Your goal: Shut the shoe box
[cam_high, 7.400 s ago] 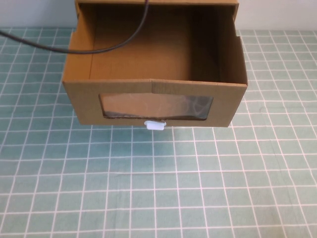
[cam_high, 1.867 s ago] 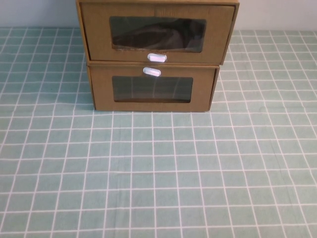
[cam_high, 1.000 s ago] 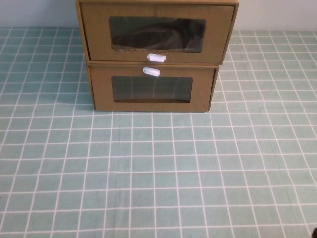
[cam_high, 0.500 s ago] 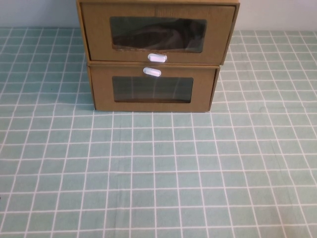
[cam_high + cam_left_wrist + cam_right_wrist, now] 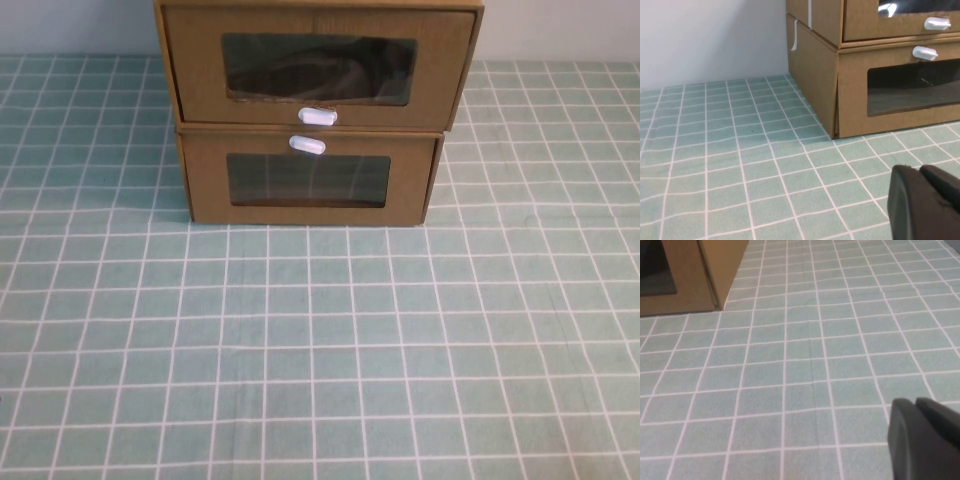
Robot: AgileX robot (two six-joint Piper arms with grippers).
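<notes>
Left gripper (image 5: 927, 200) low over the desk (image 5: 320, 350), off the boxes' left corner, jaws pressed together. Shoe box (image 5: 315, 70) shut, at far edge, stacked on lower box (image 5: 308, 180). Right gripper (image 5: 925, 440) over bare desk, jaws together.

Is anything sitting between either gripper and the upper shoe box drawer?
Nothing visible. The shoe box sits pushed in flush, on top of the lower box. The left gripper and right gripper are both low over the checked tablecloth, well back from the boxes, with only bare cloth between.
</notes>
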